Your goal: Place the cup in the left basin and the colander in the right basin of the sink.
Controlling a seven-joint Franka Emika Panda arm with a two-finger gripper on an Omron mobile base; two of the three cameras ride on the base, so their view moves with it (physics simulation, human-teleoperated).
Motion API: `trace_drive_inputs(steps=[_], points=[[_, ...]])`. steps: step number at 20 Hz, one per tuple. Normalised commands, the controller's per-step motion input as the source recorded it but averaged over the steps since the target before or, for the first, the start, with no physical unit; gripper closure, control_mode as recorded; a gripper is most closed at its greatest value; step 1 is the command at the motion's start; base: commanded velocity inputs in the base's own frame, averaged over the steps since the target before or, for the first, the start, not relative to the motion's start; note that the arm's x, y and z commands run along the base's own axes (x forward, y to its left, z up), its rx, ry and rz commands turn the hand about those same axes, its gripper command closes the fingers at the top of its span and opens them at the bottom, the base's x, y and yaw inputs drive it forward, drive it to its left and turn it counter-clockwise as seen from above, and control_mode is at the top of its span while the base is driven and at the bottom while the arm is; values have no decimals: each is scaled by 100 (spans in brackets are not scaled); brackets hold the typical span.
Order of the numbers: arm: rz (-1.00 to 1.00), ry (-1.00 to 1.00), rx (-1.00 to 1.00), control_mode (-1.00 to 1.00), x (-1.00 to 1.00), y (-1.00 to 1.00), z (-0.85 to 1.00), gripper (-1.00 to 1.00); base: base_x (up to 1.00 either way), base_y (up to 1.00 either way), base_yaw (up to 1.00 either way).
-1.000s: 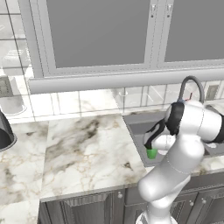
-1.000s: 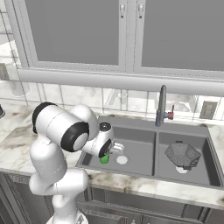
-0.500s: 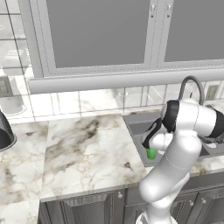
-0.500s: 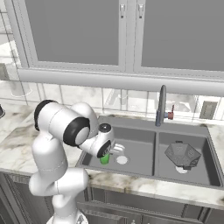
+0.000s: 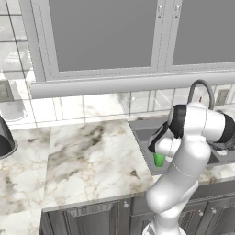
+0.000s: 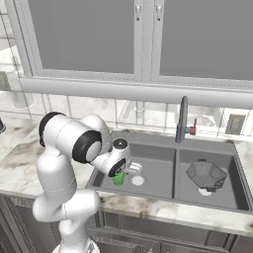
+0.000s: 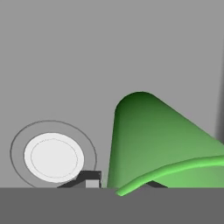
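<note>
Cup down in the left basin, colander already in the right

We see our gripper [image 6: 120, 174] low in the left basin [image 6: 154, 163], jaws nearly closed about the cup [image 6: 118, 179], grip uncertain; it stands upright directly beneath the hand, beside the drain [image 6: 138, 181]. One cup, one colander [image 6: 206, 174], two basins

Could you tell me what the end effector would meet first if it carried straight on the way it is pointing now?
Most likely the cup: in the hand view it sits right in front of the end effector, rim nearest. Just beyond lies the floor of the left basin, with its drain off to one side. Depth is hard to judge.
</note>
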Motion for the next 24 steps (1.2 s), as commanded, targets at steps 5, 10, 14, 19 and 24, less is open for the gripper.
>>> trace_drive_inputs(steps=[5,10,14,19,24], points=[[0,0,0,-100,0,0,0,-100,0,0,0],[0,0,0,-100,0,0,2,-100,0,0,0],[0,0,0,-100,0,0,19,-100,0,0,0],[0,0,0,-100,0,0,44,-100,0,0,0],[0,0,0,-100,0,0,50,-100,0,0,0]])
